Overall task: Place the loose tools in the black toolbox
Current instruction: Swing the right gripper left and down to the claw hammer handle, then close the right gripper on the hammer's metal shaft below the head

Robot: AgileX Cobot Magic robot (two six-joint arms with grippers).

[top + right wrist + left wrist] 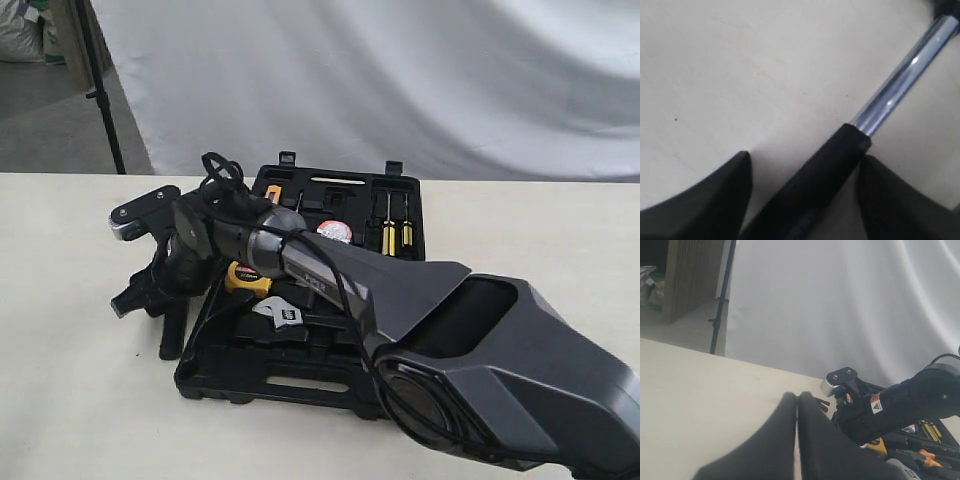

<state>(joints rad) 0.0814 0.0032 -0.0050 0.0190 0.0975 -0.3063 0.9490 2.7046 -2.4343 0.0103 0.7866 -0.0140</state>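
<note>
A robot's right pincer (805, 159) stands open astride the black grip of a steel claw hammer (860, 127). One finger sits close against the grip, the other shows a strip of table between, and nothing is clamped yet. The hammer appears to lie on the pale table (70, 400) just outside the open black toolbox (300, 385), with its handle end on the near side of the pincer and its steel head beyond it. For a clean pick, the jaws probably want centring on the grip before they close. A hold up near the bright shaft rather than down at the butt should keep the heavy head from swinging the tool round on the lift. Just beside the pincer, inside the case, lie a yellow tape measure (248, 280) and a silver adjustable wrench (283, 315). Farther off, in the rear half, sit a small tape roll (334, 232) and two yellow-handled screwdrivers (387, 238). The arm's own forearm stretches across the case, and the hammer would have to clear the case wall next to the pincer. The left pincer (797, 400) is pressed together on nothing, well apart from the right one. A white backdrop (400, 80) hangs behind.
</note>
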